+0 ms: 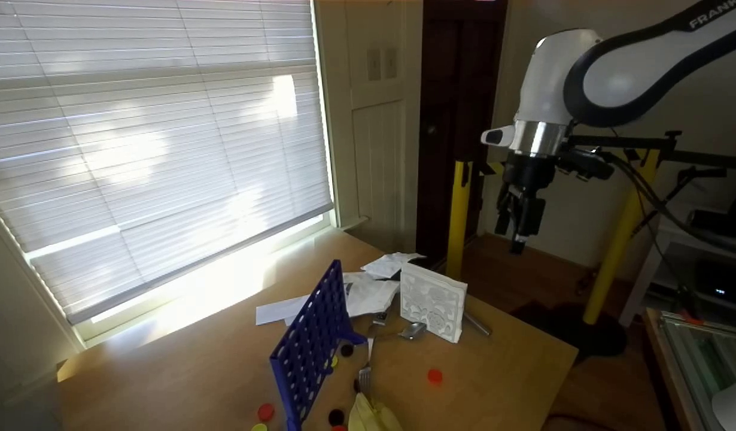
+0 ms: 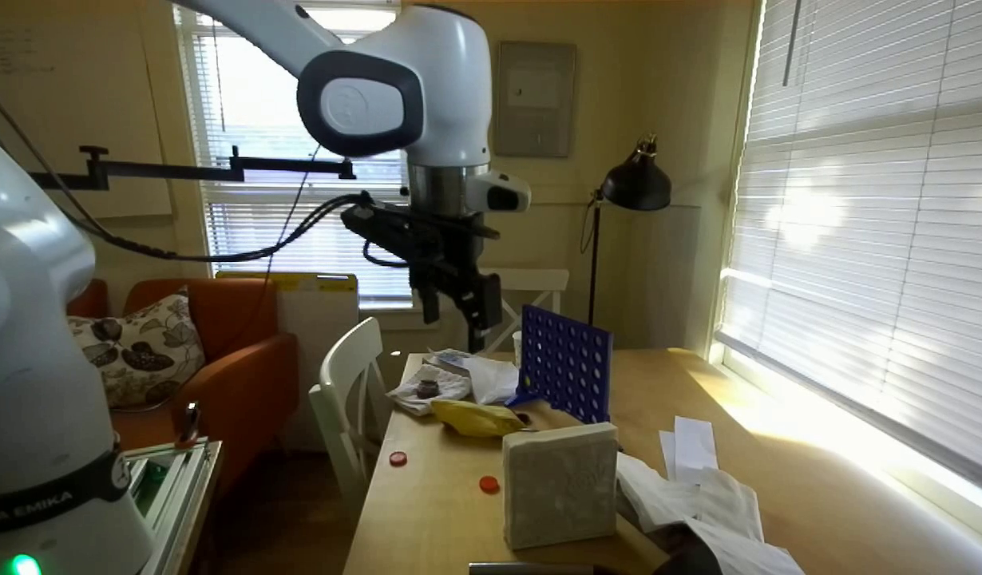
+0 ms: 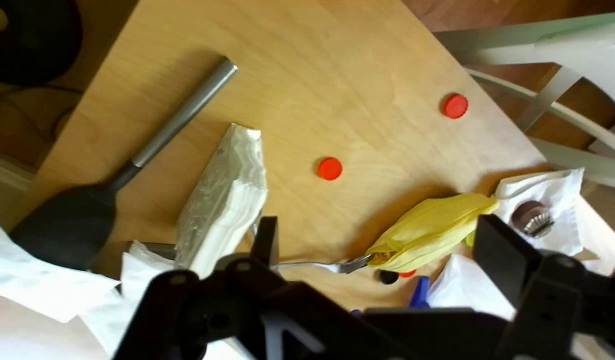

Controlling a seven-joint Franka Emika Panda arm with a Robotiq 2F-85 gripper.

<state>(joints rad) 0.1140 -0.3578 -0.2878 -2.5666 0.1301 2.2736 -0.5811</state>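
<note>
My gripper (image 3: 380, 242) stands open, with nothing held between its widely spaced black fingers. In both exterior views the gripper (image 1: 515, 230) (image 2: 459, 307) hangs in the air above the level of the tabletop, touching nothing. Beneath it in the wrist view lies a yellow cloth-like bundle (image 3: 432, 230), and the tines of a fork (image 3: 337, 267) reach its near end. Two red discs, one mid-table (image 3: 330, 169) and one near the edge (image 3: 456, 106), lie flat. A white wrapped napkin pack (image 3: 227, 200) stands on its side. The blue grid frame (image 1: 314, 341) is mostly hidden in the wrist view.
A black spatula (image 3: 67, 225) with a grey handle lies beside the pack. Crumpled white papers (image 1: 371, 293) are on the table near the window. White chairs (image 2: 351, 391) stand at the table's side. A dark round item (image 3: 530, 215) sits on white cloth.
</note>
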